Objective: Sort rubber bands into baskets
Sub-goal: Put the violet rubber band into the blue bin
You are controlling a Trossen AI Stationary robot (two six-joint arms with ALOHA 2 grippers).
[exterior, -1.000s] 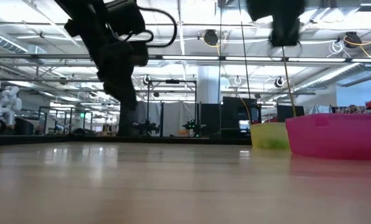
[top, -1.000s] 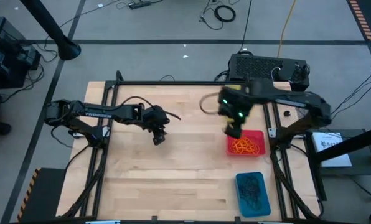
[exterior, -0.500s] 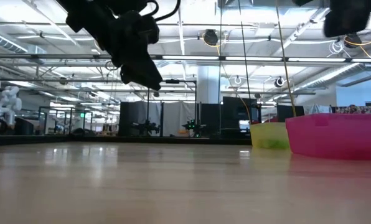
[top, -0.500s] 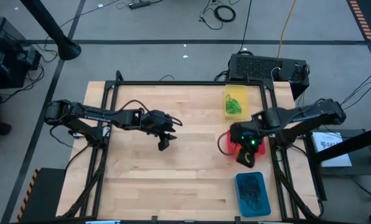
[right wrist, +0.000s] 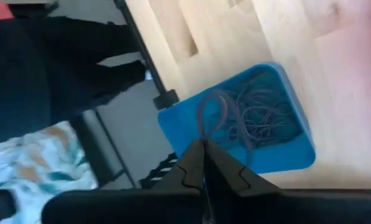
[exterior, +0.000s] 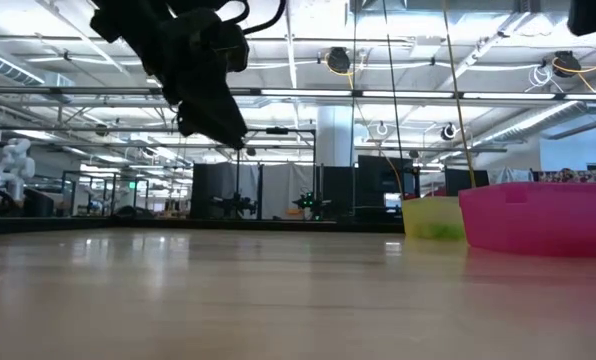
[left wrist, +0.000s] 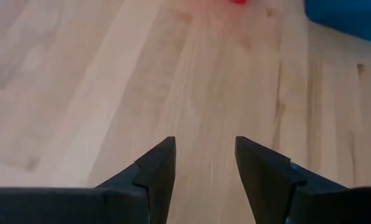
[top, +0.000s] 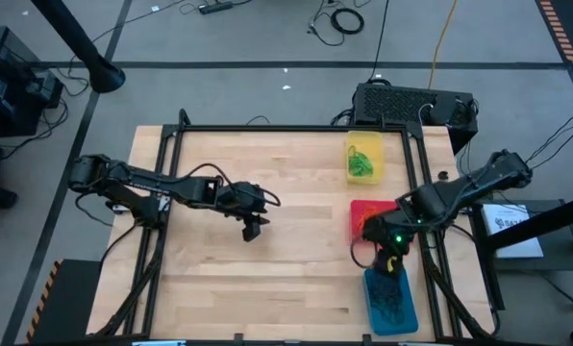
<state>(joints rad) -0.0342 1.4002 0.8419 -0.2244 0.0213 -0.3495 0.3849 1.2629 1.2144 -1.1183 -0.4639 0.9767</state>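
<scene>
A dark rubber band (right wrist: 211, 115) dangles pinched between the clenched fingers of the right gripper (right wrist: 203, 163), hanging as a loose loop just above the blue basket (right wrist: 300, 152), which already holds a tangle of dark bands; in the high view the right gripper (top: 390, 252) sits at the table's right side between the red basket (top: 361, 210) and the blue basket (top: 394, 300). The held loop's long axis runs out from the fingertips toward the blue basket's middle, its free end pointing into the pile. The sorting looks close to finished: the green bands (top: 362, 163) lie in the yellow basket (top: 379, 154) at the far right of the table, the red basket is partly hidden by the arm so its contents cannot be told from above, and no loose bands can be made out on the bare wooden table (top: 286, 269) in any view. What appears to remain is the release of this band over the blue basket. The three baskets stand in a row down the right side, the yellow and blue ones with their long axes running away from the front edge, the red one with its long axis running left to right. The left gripper (left wrist: 204, 162) waits over the middle of the table, its fingers spread apart with nothing between them, hanging clear of the wood in the low view.
</scene>
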